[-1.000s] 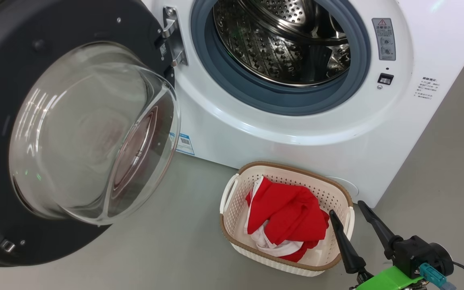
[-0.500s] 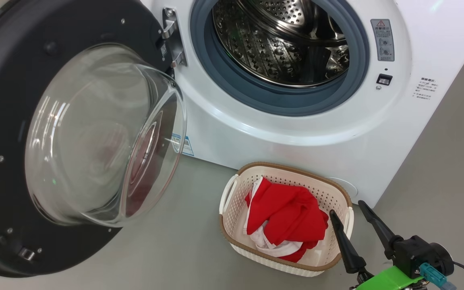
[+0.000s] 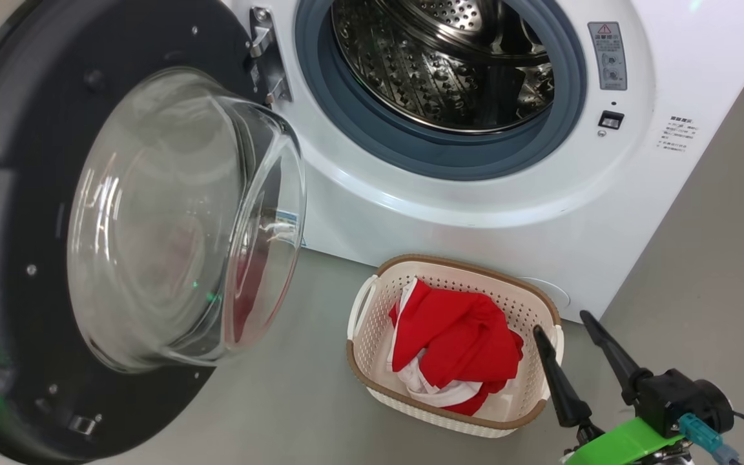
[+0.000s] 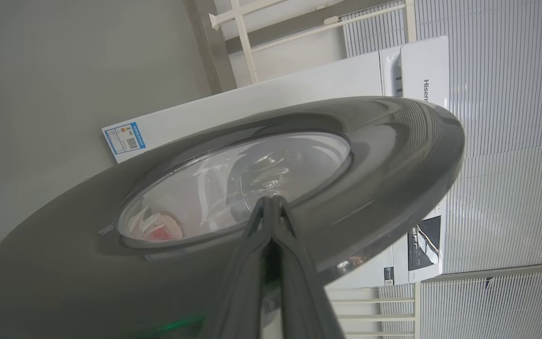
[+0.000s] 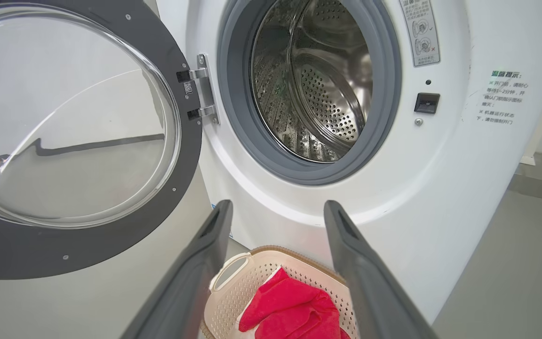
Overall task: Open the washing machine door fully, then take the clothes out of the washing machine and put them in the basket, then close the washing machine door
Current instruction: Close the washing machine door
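R gripper [image 3: 559,321] sat nearest, lower right, fingers spread wide and holding nothing, just beside the right end of the basket [image 3: 449,261]; basket stood on the grey floor [image 3: 281,400] in front of the washing machine [image 3: 475,219], w/ the red-and-white clothes [image 3: 456,336] piled inside; L gripper [image 4: 268,197] had its fingers pressed together, nothing between them, tips at the outer face of the washing machine door [image 3: 10,129], contact unclear; door stood swung out on its left-side hinge; farthest, the steel drum [image 3: 436,71] showed through the grey ring [image 3: 423,155].
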Tool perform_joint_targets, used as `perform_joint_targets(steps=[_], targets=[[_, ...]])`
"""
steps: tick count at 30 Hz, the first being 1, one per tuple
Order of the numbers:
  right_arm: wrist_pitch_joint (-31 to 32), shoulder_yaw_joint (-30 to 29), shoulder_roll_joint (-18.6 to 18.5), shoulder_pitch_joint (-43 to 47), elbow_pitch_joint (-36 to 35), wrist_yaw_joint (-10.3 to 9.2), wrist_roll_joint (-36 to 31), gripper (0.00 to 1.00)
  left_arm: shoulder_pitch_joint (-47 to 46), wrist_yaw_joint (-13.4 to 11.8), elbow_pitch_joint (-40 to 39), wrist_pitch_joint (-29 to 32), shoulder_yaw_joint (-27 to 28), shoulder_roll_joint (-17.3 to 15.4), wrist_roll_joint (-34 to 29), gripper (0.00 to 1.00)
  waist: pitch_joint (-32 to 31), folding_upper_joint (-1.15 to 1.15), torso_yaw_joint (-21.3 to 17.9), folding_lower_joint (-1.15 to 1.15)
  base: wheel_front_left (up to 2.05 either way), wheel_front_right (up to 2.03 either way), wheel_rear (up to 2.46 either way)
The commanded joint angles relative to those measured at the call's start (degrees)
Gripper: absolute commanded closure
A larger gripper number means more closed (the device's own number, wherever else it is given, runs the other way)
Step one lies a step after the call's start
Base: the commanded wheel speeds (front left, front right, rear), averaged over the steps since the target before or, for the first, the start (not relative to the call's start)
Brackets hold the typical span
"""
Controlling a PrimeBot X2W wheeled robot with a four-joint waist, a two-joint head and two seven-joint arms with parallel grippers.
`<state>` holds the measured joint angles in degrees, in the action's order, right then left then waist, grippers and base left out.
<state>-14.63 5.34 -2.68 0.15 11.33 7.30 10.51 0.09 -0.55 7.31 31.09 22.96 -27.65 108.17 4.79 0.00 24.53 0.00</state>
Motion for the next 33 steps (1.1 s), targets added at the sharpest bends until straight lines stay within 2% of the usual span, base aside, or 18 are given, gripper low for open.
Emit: perform_joint_targets(steps=[1, 13, 23, 33], targets=[[-0.37, 0.99, -0.2, -2.37, -1.79, 0.19, -0.04, 0.0, -0.95, 0.32, -2.15, 1.34, 1.56, -2.48, 0.64, 1.0, 0.13, 0.0, -0.22, 0.0, 0.0, 0.0, 0.0], [-0.37, -1.17, -0.2, -3.35, -2.63, 0.19, -0.61, 0.0, 3.88, 1.29, -8.95, 8.17, 1.27, -0.26, 5.53, 1.0, 1.51, 0.0, -2.39, 0.0, 0.0, 0.0, 0.0], [-0.37, -2.73, -0.2, -4.36, -3.41, 0.19, -0.93, 0.0, 7.11, 2.71, -14.75, 11.86, 0.13, 1.6, 7.24, 1.0, 2.85, 0.0, -4.55, 0.0, 0.0, 0.0, 0.0], [-0.37, -3.34, -0.2, -5.65, -3.81, 0.19, -0.96, 0.0, 7.68, 3.3, -19.07, 14.94, -3.73, 2.35, 6.54, 1.0, 4.83, 0.0, -7.2, 0.0, 0.0, 0.0, 0.0]])
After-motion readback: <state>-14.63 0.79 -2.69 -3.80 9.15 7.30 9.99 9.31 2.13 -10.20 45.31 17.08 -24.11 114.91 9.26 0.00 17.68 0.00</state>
